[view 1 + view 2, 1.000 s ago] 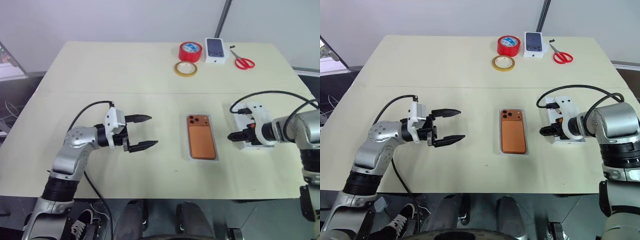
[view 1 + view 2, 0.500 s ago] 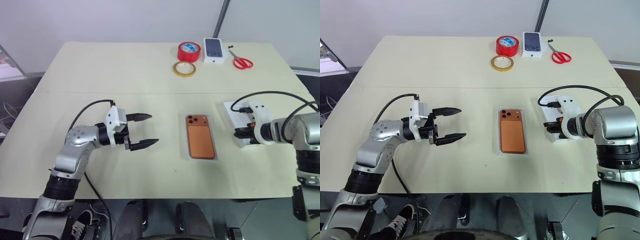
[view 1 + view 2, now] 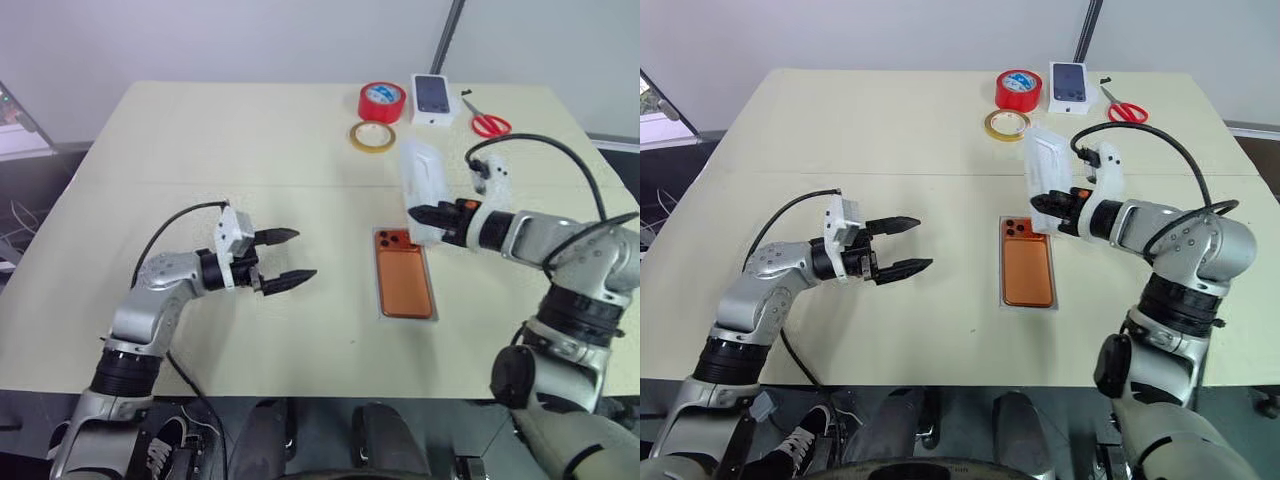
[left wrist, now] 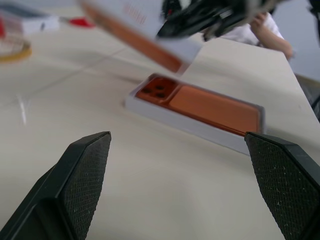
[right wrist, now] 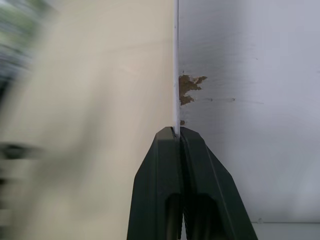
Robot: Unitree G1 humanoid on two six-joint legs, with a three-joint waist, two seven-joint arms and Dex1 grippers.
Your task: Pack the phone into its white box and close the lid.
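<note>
Right gripper (image 3: 1038, 206) is clamped tight on one thin wall of the lid (image 3: 1047, 171), which is held tilted in the air above the table (image 3: 840, 140), just over the top end of the phone. Left gripper (image 3: 908, 244) is spread wide, nothing held, hovering level well to the left of the phone. The phone (image 3: 1026, 263), copper-orange, back up, camera bump at the far corner, is lying inside the white box (image 3: 430, 300) at table centre.
</note>
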